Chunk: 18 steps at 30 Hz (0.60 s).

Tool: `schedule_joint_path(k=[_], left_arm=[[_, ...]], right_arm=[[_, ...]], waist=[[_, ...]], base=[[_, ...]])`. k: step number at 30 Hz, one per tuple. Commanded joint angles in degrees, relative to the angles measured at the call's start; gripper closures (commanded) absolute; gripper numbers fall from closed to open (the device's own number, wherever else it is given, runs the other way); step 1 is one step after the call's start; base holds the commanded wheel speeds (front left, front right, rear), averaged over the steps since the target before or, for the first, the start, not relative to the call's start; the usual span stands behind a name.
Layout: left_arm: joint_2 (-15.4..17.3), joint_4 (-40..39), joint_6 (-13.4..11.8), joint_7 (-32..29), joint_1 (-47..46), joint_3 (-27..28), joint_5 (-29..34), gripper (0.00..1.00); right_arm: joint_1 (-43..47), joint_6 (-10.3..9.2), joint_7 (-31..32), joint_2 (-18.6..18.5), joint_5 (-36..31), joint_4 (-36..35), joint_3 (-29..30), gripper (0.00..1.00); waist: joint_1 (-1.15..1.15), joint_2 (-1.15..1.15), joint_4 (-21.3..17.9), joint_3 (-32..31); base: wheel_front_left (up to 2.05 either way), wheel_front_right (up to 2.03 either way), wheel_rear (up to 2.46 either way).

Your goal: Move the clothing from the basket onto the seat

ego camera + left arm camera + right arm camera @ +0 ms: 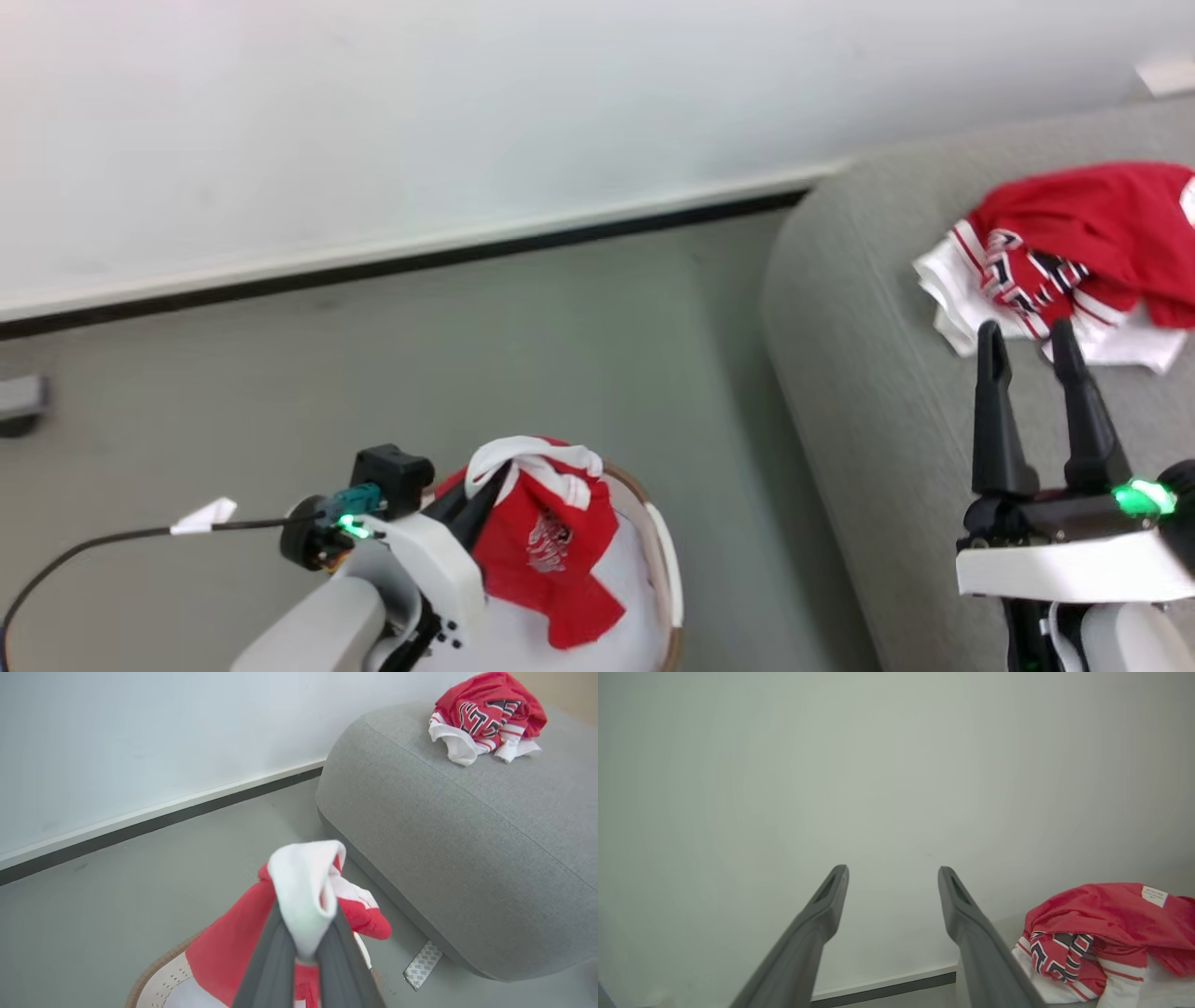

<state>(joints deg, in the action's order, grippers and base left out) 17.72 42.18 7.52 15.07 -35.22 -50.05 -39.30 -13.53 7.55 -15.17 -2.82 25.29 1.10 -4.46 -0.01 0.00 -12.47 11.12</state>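
1. Our left pincer (306,952) is clamping a white fold of the red garment (579,523), with both fingers pressed together on the cloth.
2. The garment is hanging from that grip with its long axis running downward. Its lower end is trailing over the basket (667,569) and the white liner (635,607), and we cannot tell whether it is touching the liner.
3. The seat (868,373) is lying to the right of the left pincer, across a strip of floor (560,327). We are judging that the carry has to go rightward and rise above the seat's rounded edge.
4. Our right pincer (1025,336) is hovering with its fingers apart and holding nothing. It is nearer the seat, just beside the other red-and-white garment (1092,233) lying there.
5. The head view is giving us the held garment's white crest (549,541). The left wrist view is giving us the seat's rounded end, and the right wrist view is giving us a white label (1154,896) on the seated garment.
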Motion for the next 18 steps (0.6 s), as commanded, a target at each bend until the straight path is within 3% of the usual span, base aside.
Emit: schedule_joint_path(k=[1, 7, 18], left_arm=[[-0.5, -2.3, -0.2, 0.1, 1.7, 2.1, 1.9, 1.00], [-1.8, -9.7, -0.1, 0.1, 2.8, 6.7, 4.9, 1.00], [-0.9, -19.3, -0.9, 0.1, 0.8, 12.1, 6.7, 1.00]], right_arm=[[1.5, -0.13, 0.1, -0.1, 0.8, 0.9, -0.1, 0.00], [3.6, -0.13, 0.0, -0.1, 1.6, 3.4, -2.1, 0.00], [5.1, -0.13, 0.0, -0.1, 2.9, 5.6, -5.5, 0.00]], waist=[[0.01, 0.00, 5.1, -5.3], [0.01, 0.00, 8.3, -8.7], [0.01, 0.00, 10.9, -11.3]], base=[[0.00, 0.00, 0.00], [0.00, 0.00, 0.00], [0.00, 0.00, 0.00]])
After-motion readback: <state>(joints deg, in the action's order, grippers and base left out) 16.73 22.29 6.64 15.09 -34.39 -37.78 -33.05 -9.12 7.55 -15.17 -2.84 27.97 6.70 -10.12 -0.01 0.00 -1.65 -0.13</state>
